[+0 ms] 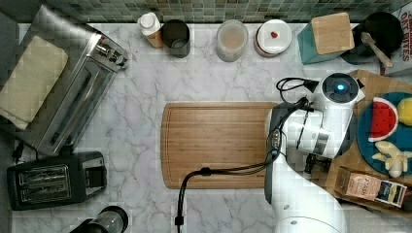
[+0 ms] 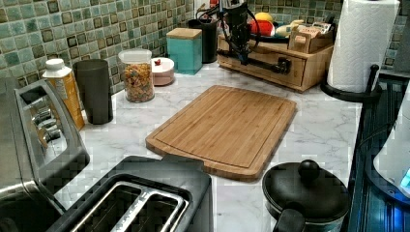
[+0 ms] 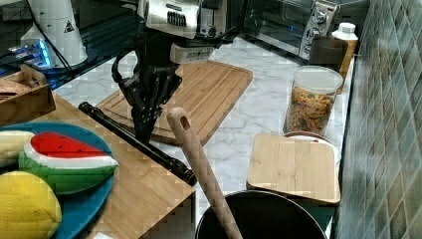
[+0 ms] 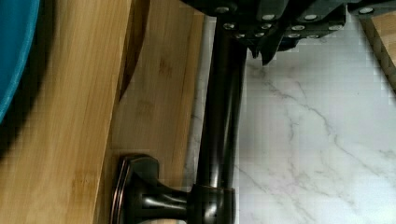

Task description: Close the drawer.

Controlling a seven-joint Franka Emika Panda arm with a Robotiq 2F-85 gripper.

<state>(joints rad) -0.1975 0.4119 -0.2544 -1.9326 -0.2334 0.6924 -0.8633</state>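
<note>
The drawer [image 2: 261, 66] is the light-wood front under the wooden top, with a thin black bar handle [image 2: 273, 64] across it. From the left view its front looks about flush with the cabinet. In the wrist view the drawer front [image 4: 159, 93] shows just past the top's edge, with the handle [image 4: 224, 121] in front of it. My gripper [image 3: 144, 128] points down with its fingers shut, empty, tips against the counter side of the handle [image 3: 119, 130]. The same gripper [image 2: 243, 54] hangs at the drawer front in the left view.
A brown cutting board [image 1: 218, 144] lies on the marble right beside the drawer. The wooden top carries a blue plate [image 1: 365, 141] of toy fruit and a small box [image 1: 371, 187]. A paper towel roll [image 2: 360, 43] stands at the left view's right, a teal canister [image 2: 184, 48] by the wall.
</note>
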